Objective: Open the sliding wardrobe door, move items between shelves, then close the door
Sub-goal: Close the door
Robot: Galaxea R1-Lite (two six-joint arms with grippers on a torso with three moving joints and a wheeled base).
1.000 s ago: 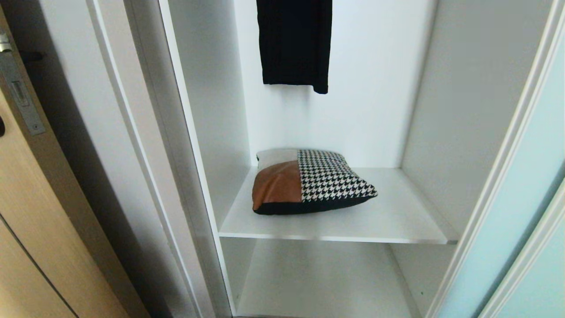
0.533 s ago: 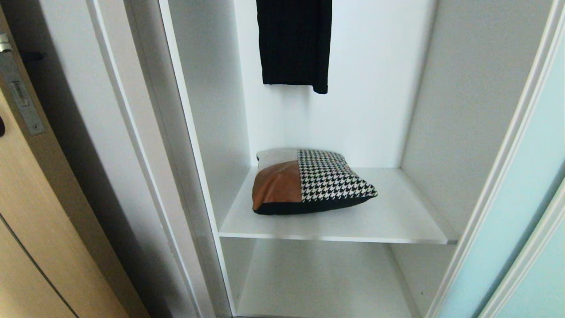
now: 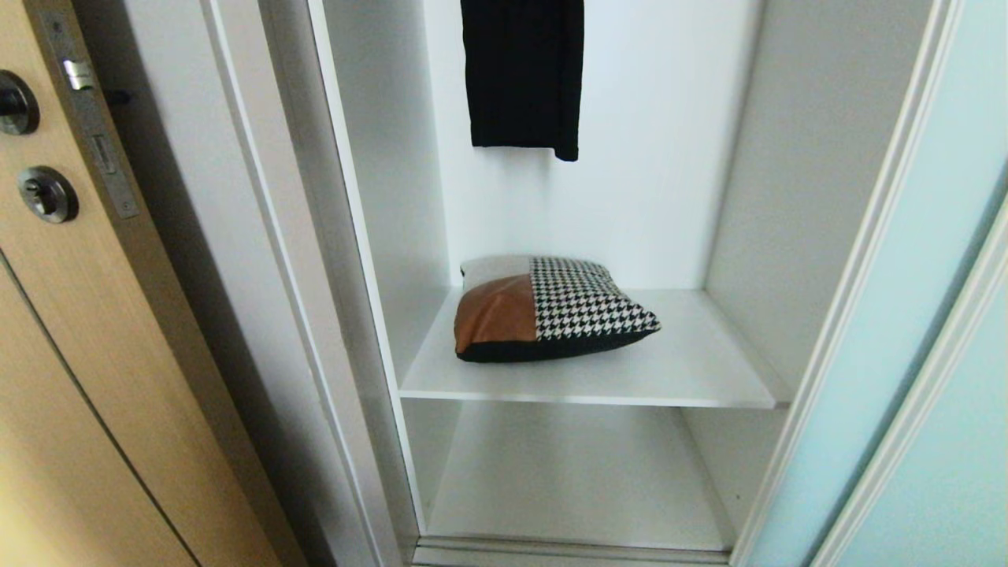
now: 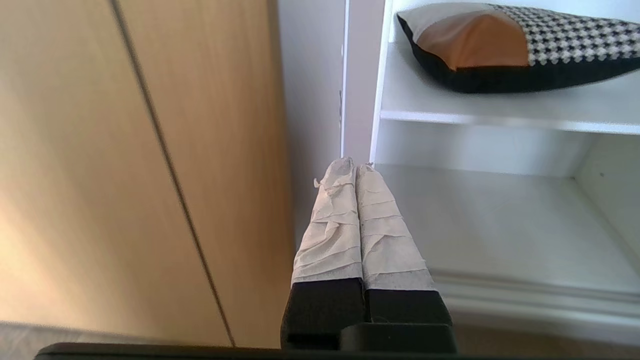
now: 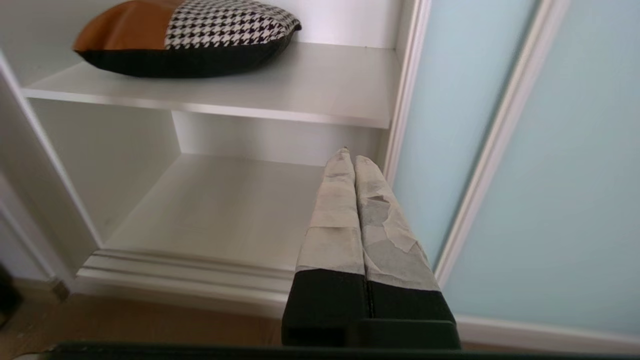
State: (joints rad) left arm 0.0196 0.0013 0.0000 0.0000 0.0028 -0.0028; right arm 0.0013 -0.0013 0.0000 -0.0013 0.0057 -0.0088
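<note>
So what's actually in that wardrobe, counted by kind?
Cushions: 1, the patchwork cushion on the upper shelf
Hanging clothes: 1, a black garment near the back wall
Shelves: 2, the upper shelf and the bare lower shelf
Total: 4

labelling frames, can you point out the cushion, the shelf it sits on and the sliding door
cushion [image 3: 587,307], head view, on its houndstooth patch
upper shelf [image 3: 693,370], head view, bare board right of the cushion
sliding wardrobe door [image 3: 898,346], head view, on the aqua glass
</note>
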